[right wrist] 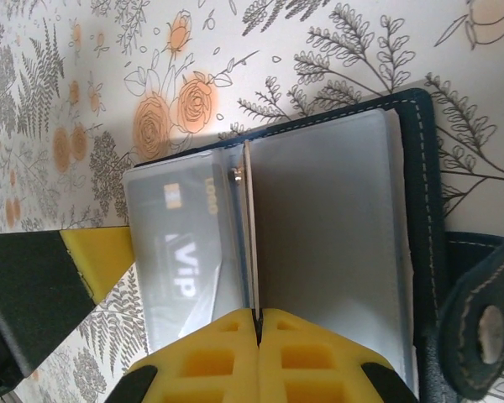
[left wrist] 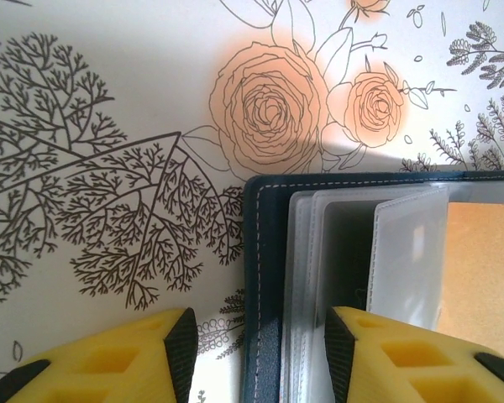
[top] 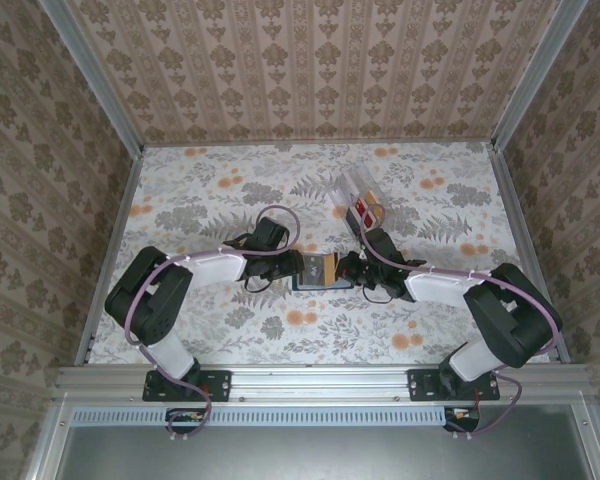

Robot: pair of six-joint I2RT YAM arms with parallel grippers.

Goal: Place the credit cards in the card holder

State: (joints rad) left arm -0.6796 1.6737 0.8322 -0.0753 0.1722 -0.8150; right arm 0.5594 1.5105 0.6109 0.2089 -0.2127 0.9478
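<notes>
The card holder (left wrist: 256,277) lies open on the flowered desk (left wrist: 109,101) between the two arms. The left gripper (left wrist: 260,336) has its jaws apart, straddling the holder's navy edge and clear sleeves. The right gripper (right wrist: 258,323) has its jaws pinched shut on one upright card over the holder. A dark grey card (right wrist: 181,252) sits in a sleeve, and an orange card (left wrist: 483,269) shows across the fold. A clear box (top: 363,203) stands behind.

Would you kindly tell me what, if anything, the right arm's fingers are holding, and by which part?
The right gripper holds one credit card, seen edge-on, pinched by its near edge and standing upright over the open card holder.
</notes>
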